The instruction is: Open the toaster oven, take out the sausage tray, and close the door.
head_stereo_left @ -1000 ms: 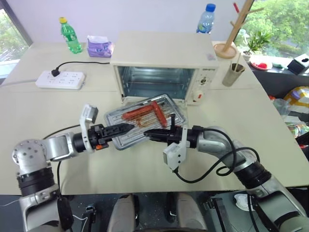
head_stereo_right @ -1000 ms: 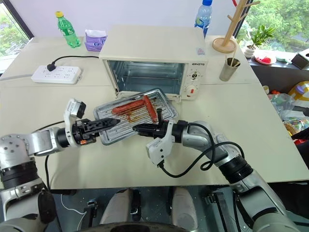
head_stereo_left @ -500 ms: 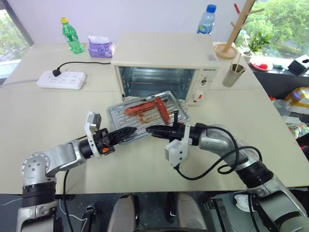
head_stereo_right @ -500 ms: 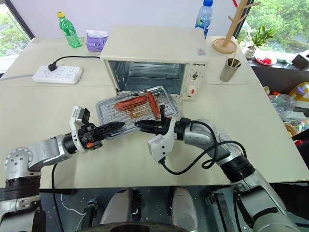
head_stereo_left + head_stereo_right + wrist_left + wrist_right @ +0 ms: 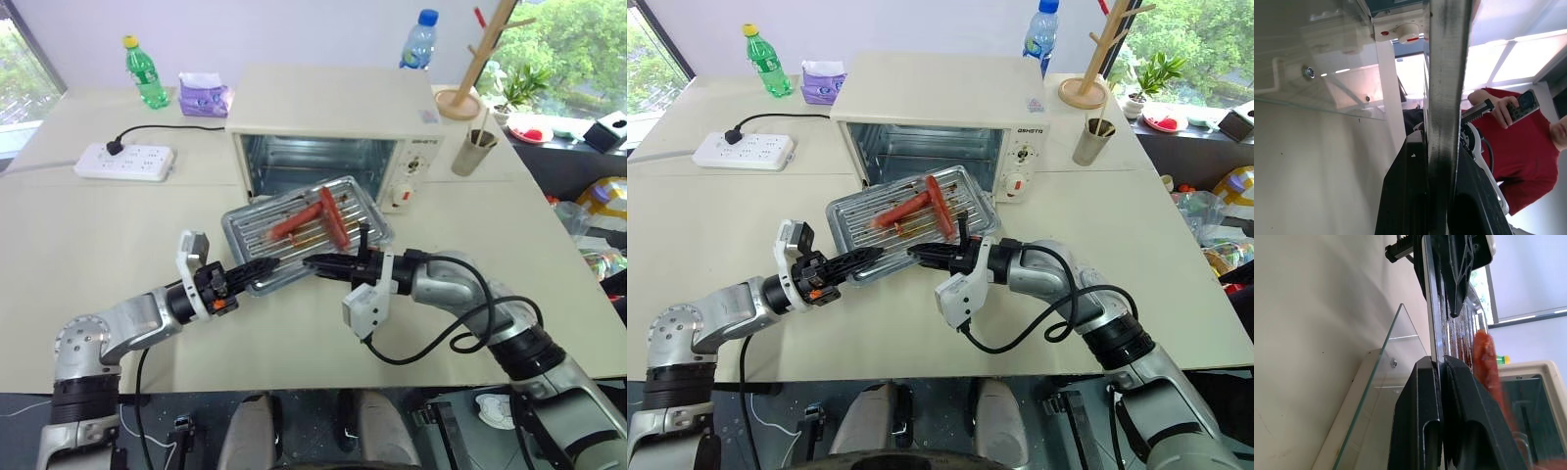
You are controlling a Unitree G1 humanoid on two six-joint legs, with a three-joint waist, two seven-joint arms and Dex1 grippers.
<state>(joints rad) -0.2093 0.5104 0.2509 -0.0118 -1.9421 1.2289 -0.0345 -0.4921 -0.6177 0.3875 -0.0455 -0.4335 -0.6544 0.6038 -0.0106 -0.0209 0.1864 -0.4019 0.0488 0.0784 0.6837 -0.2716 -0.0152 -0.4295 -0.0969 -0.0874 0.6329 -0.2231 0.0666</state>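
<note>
Two of the three steps look done: the cream-white boxy toaster oven (image 5: 328, 127) stands open, its clear glass door (image 5: 1382, 396) folded down, and the shallow silver metal sausage tray (image 5: 306, 231) is out, held above the tabletop (image 5: 88, 245) before the oven mouth. Left end effector (image 5: 263, 265) and right end effector (image 5: 318, 262) each pinch its near rim, so setting it down and closing the door remain. Its long axis runs roughly along the tabletop's near edge, skewed, the right end toward the oven.

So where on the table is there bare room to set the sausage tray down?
The wide tabletop left of the open door, in front of the power strip, is bare. So is the stretch right of the toaster oven, in front of the metal cup. Directly before the oven it is crowded: both pincers, left and right, hold the sausage tray there.
</note>
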